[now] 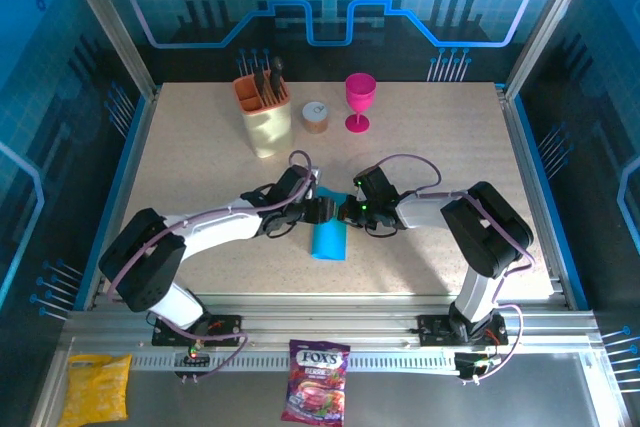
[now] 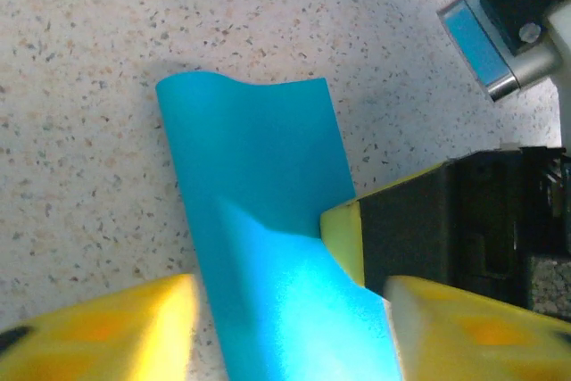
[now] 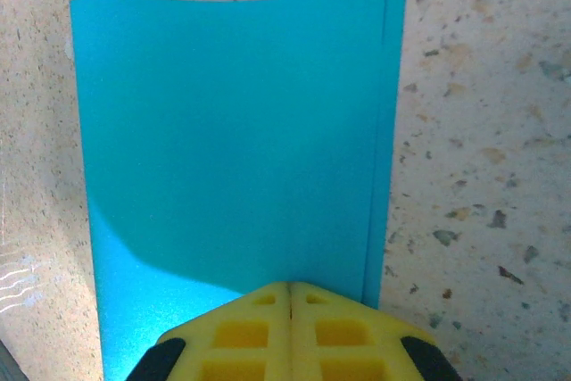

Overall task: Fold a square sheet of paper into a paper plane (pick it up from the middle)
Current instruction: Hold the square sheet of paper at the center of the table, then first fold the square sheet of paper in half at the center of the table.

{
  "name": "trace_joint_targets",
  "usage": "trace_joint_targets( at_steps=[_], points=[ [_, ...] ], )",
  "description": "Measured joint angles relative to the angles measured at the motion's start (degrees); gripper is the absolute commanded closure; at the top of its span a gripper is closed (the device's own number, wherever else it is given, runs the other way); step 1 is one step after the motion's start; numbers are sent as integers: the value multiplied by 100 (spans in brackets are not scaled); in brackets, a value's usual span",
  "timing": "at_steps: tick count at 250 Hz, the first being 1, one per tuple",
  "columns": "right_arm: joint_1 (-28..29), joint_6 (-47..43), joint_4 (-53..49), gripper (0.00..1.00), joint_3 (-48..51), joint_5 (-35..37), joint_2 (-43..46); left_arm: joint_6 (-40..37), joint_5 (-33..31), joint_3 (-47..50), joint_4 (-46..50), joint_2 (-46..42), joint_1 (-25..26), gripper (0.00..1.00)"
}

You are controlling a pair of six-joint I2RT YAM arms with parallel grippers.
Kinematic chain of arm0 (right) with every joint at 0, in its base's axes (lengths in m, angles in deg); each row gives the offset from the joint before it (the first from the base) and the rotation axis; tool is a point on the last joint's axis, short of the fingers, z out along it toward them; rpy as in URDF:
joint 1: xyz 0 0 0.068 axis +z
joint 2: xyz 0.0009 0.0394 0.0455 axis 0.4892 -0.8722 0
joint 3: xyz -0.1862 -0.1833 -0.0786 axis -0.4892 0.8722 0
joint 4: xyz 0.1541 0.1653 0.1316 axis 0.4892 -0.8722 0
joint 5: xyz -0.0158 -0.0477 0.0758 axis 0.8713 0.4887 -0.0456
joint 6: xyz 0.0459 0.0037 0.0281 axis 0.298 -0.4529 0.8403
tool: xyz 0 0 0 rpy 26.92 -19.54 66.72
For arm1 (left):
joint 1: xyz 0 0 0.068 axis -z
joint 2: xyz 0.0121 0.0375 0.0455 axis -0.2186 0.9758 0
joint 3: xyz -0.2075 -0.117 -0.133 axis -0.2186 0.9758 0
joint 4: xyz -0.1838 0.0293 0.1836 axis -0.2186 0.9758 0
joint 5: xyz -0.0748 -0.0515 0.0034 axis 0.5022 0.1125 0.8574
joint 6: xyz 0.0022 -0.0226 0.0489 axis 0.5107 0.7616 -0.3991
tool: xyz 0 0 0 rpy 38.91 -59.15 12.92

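The square sheet of paper (image 1: pixel 329 241) is bright cyan-blue and lies folded over at the table's middle, a narrow strip showing along one long side (image 3: pixel 379 131). Its near end lies on the table clear of both grippers; my left gripper (image 2: pixel 290 310) stands open above the sheet, with nothing between its yellow fingers. My right gripper (image 3: pixel 290 287) is shut, and its tip (image 2: pixel 343 238) rests against the sheet's side edge where the edge of a shadow runs across the paper (image 2: pixel 259 176). Both grippers (image 1: pixel 322 211) (image 1: pixel 346 213) meet tip to tip over the sheet's far end.
At the back of the table stand a beige holder with tools (image 1: pixel 263 112), a small can (image 1: pixel 315 116) and a pink goblet (image 1: pixel 360 100). A yellow snack bag (image 1: pixel 97 387) and a purple candy bag (image 1: pixel 316 394) lie on the metal ledge in front of the arm bases.
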Motion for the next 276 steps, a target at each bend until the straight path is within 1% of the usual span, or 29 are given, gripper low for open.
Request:
trace_joint_targets(
  at_steps=[11, 27, 57, 101, 134, 197, 276],
  points=[
    [0, 0, 17, 94, 0, -2, -9, -57, 44, 0, 17, 4, -33, 77],
    [0, 0, 39, 94, 0, -2, -20, -101, 109, -7, 28, 35, -59, 87],
    [0, 0, 50, 94, 0, -2, -26, -149, 245, -31, 28, 140, -68, 91],
    [0, 0, 63, 94, 0, -2, -26, -142, 535, -79, -26, 348, -68, 92],
    [0, 0, 63, 94, 0, -2, -26, -131, 640, -79, -81, 483, -68, 91],
    [0, -2, 66, 94, 0, -2, -31, -131, 634, -66, -234, 732, -68, 91],
    [0, -2, 170, 99, 0, -24, -76, -131, 483, 92, -380, 881, -72, 91]
  ],
)
